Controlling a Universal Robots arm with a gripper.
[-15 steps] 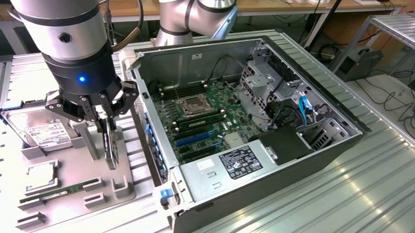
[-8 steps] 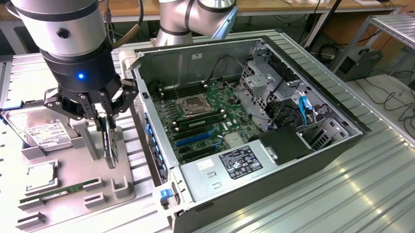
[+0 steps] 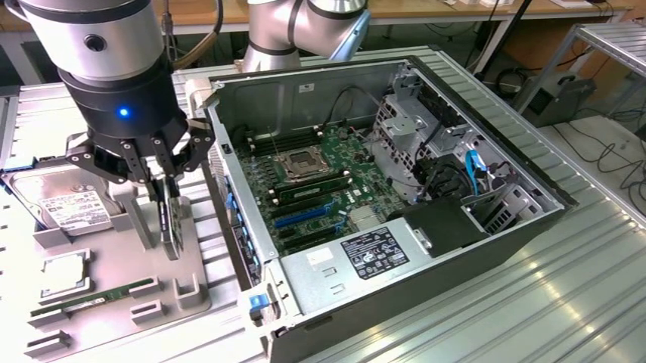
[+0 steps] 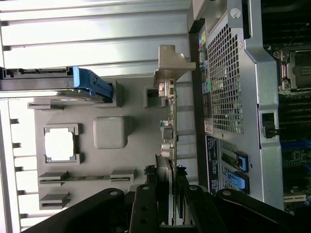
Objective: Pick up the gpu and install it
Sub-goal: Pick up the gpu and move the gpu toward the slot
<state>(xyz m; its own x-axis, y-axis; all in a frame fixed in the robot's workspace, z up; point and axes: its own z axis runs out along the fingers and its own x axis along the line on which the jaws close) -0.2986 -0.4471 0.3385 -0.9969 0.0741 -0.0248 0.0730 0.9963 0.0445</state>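
Observation:
The gpu (image 3: 172, 223) is a thin dark card held in the air above the edge of the grey parts tray (image 3: 116, 249), to the exterior view's left of the open computer case (image 3: 474, 242). My gripper (image 3: 159, 189) holds it from above, a finger on each face of the card, shut on it. In the wrist view the gpu (image 4: 167, 131) runs edge-on away from the fingertips (image 4: 146, 206), and its silvery-beige end bracket (image 4: 171, 65) is at the far end. The card's lower edge is clear of the tray. Inside the case, the motherboard (image 3: 323, 181) shows blue expansion slots (image 3: 302, 217).
The tray holds a silver hard drive (image 3: 66, 206) with a white label, a CPU (image 3: 63, 271) and a green RAM stick (image 3: 96, 296). The case's rear wall (image 4: 228, 92) stands close beside the gpu. A second robot arm (image 3: 302, 26) rises behind the case.

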